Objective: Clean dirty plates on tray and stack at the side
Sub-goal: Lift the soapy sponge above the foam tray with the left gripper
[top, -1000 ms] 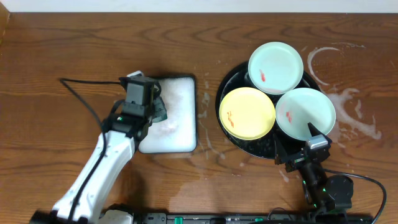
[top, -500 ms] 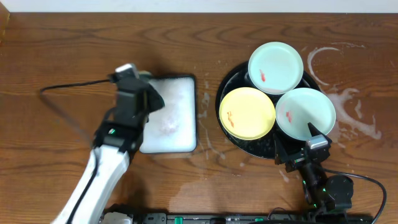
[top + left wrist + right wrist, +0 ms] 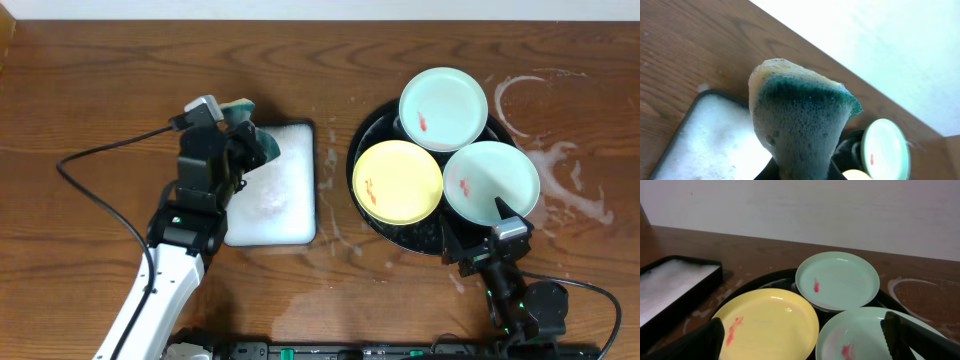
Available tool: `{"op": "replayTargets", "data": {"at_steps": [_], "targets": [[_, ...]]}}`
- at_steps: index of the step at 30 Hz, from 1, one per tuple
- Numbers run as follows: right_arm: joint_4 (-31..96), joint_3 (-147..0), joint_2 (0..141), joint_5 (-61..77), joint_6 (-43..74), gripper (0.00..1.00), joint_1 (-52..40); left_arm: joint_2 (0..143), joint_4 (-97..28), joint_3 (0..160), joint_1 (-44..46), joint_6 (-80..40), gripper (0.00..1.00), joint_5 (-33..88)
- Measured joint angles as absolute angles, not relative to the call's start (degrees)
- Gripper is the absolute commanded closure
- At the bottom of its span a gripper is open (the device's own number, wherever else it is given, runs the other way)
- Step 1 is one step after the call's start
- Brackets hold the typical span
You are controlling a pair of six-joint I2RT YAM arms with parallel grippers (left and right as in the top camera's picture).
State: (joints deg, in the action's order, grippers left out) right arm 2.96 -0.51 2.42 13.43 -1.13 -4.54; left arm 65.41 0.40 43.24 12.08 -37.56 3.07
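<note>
- Left claw (image 3: 232, 140): clamped on a lathered sponge (image 3: 800, 120), green scouring face showing, held over the far left corner of the foam tray (image 3: 285, 190).
- Right claw (image 3: 478, 230): jaws wide apart, empty, at the near rim of the black tray (image 3: 375, 125), just beside the near mint plate (image 3: 490, 180).
- Plates: yellow plate (image 3: 398, 181), far mint plate (image 3: 443, 108) and near mint plate all lie on the black tray, rims crowded, each with red smears (image 3: 734, 330).
- Step in hand, as judged: lift the sponge above the foam tray.
- Advice: lift clear of the foam tray's wall; begin with the yellow plate, nearest the left arm.
- Advice: press the sponge flat on the smear and steady the plate's rim with the right claw so it cannot slide.
</note>
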Motion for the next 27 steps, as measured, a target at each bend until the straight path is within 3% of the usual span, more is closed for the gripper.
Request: {"op": "replayTargets", "data": {"at_steps": [27], "targets": [[3.0,-0.5,2.4,13.4,-1.1,0.01,-4.5,69.1,-9.2,43.2,12.0,-40.9,0.93,7.8]]}}
